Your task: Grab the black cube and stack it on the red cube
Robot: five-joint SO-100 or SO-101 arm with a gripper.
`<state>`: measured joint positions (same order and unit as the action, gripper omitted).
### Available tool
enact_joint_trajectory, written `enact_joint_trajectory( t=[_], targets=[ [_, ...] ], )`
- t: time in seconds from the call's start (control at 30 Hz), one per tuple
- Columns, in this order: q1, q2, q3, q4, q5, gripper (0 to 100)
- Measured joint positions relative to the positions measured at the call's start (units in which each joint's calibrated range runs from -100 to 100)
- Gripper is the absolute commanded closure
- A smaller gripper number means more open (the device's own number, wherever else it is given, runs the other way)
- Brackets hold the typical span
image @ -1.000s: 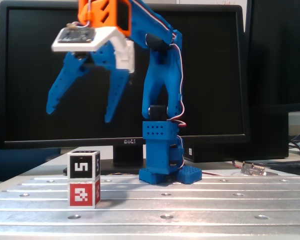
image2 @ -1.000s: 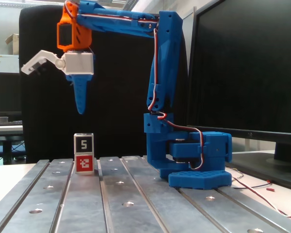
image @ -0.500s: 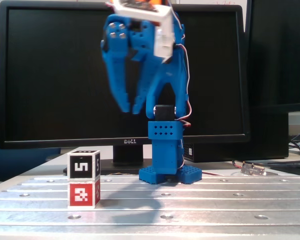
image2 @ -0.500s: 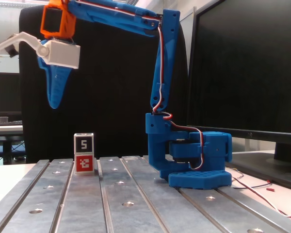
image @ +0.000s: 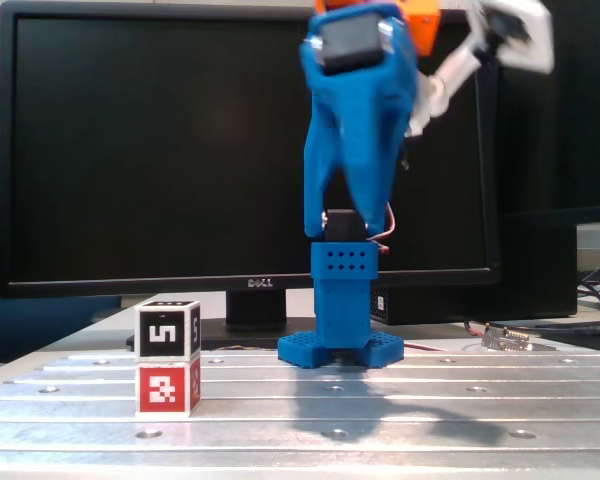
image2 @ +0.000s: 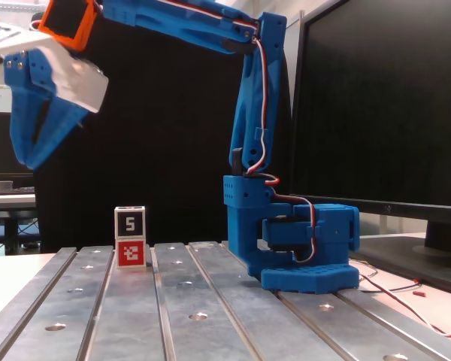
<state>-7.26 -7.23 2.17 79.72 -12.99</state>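
The black cube (image: 167, 331) with a white "5" sits squarely on top of the red cube (image: 167, 389) at the left of the metal table; both fixed views show the stack, black cube (image2: 130, 222) over red cube (image2: 131, 253). My blue gripper (image: 345, 232) is raised high, well above and apart from the stack, and is blurred. Its two fingers hang downward with a dark gap between them and hold nothing. From the side it shows at the upper left (image2: 28, 162), above and left of the stack.
The arm's blue base (image: 342, 345) stands on the slotted metal table (image: 380, 410). A large black Dell monitor (image: 160, 150) fills the background. Loose wires (image2: 391, 289) and a small metal part (image: 507, 338) lie to the right of the base.
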Motion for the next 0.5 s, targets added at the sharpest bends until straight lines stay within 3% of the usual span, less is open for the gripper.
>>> enact_joint_trajectory(
  t=[0.13, 0.3, 0.5],
  targets=[
    [-1.41, 0.00, 4.08, -1.63, 4.88, 99],
    [-1.26, -6.60, 12.68, -5.76, 5.88, 99],
    [-0.59, -23.00, 33.70, -16.24, 5.93, 99]
  ],
)
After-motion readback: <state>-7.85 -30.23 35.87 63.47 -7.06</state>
